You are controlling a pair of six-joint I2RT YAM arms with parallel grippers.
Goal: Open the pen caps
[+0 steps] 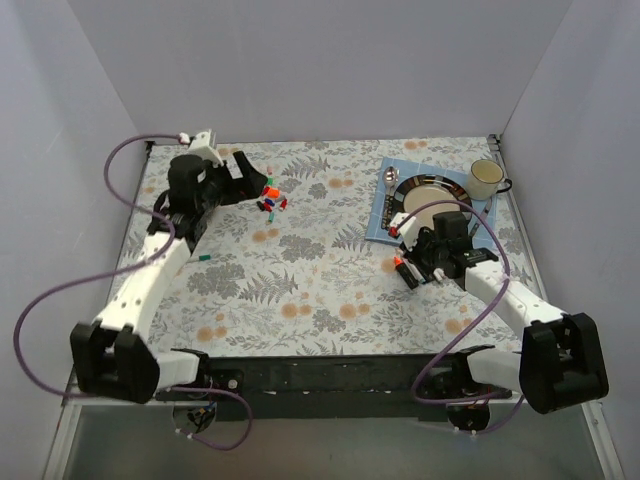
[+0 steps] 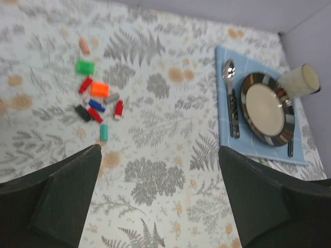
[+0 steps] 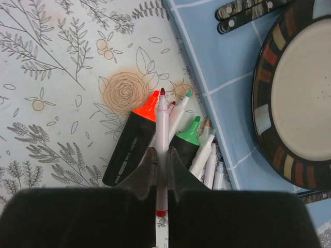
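Right wrist: right hand (image 3: 161, 155) pinches a white pen (image 3: 162, 121); left hand (image 2: 159, 151) spread wide.

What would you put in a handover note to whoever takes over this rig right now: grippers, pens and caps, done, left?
Left gripper: open, empty, above the table near the loose caps.
Right gripper: shut on a thin white pen, its red tip bare.
Other pens: heaped at the blue mat edge; tips in view are bare.
Done: many caps off, piled at far left.
Left: set the held pen down; check the heap for any capped pen.
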